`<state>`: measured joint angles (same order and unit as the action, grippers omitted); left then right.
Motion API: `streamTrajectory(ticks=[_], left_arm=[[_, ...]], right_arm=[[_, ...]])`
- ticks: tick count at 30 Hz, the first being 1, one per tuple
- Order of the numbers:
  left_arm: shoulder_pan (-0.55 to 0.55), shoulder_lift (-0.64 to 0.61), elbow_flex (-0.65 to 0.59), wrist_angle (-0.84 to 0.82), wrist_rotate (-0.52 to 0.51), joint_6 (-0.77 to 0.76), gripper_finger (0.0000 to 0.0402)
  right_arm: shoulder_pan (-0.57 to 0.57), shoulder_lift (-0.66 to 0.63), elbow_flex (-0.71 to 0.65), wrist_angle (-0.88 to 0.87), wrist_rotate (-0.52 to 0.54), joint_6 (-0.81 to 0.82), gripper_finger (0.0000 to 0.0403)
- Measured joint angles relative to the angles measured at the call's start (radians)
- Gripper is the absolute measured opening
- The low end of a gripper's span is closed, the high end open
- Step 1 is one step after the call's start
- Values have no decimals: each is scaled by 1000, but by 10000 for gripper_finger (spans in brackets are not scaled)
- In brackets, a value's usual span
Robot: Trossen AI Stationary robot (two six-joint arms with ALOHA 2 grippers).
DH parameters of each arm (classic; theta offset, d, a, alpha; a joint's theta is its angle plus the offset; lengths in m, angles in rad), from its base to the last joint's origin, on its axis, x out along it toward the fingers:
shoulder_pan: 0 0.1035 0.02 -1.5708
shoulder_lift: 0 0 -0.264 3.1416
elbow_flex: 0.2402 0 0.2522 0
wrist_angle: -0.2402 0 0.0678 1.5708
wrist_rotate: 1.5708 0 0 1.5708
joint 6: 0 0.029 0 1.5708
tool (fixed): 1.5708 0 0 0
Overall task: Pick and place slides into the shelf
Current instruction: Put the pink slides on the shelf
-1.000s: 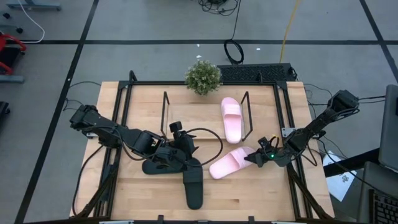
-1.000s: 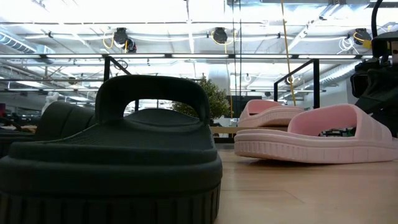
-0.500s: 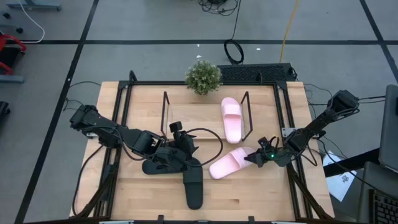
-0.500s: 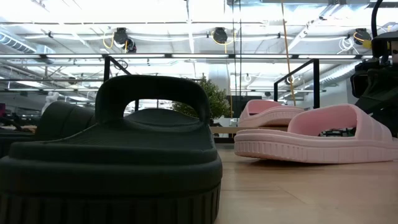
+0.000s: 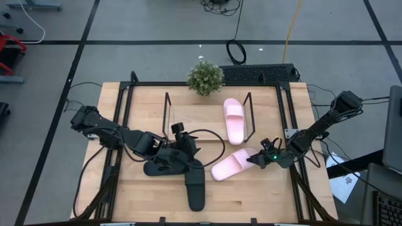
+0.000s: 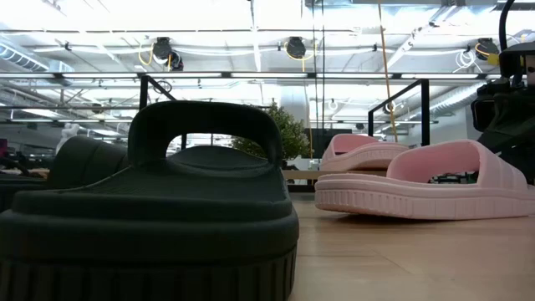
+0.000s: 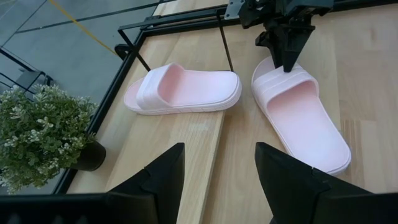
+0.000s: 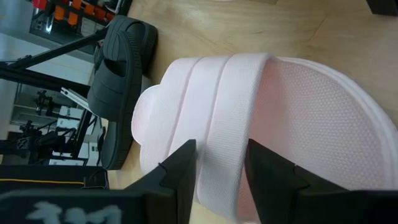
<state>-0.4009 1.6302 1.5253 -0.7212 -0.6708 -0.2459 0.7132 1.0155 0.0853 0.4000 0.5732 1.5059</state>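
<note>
A pale pink slide lies sole down on the board of the shelf, beside its right wire frame. The second pink slide lies on the table in front of the shelf. My right gripper is at its strap. Two black slides lie on the table to the left: one under my left gripper, the other toward the near edge. My left gripper is open, and it is well clear of the slide below it. My right gripper has the near pink slide's wide strap between its two fingers, at the slide's right end. It comes slanting down from the table's right side. The slide stays flat, sole on the table. Whether one finger reaches under the strap is hidden by the fingers themselves.
A small potted plant stands at the table's far edge, behind the shelf. Black rails frame the wooden tabletop. A loose cable from the left arm loops over the table in front of the shelf. Bare wood lies near the front right.
</note>
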Motion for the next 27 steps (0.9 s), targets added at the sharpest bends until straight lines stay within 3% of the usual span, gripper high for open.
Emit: streamTrajectory(ticks=[8, 18, 27], left_arm=[[0, 0, 0, 0, 0, 0, 198], [-1, 0, 0, 0, 17, 1, 198], [-14, 0, 0, 45, 52, 57, 198]], right_arm=[[0, 0, 0, 5, 0, -3, 10], [0, -18, 0, 225, -17, -130, 4], [3, -65, 0, 236, -128, -126, 2]])
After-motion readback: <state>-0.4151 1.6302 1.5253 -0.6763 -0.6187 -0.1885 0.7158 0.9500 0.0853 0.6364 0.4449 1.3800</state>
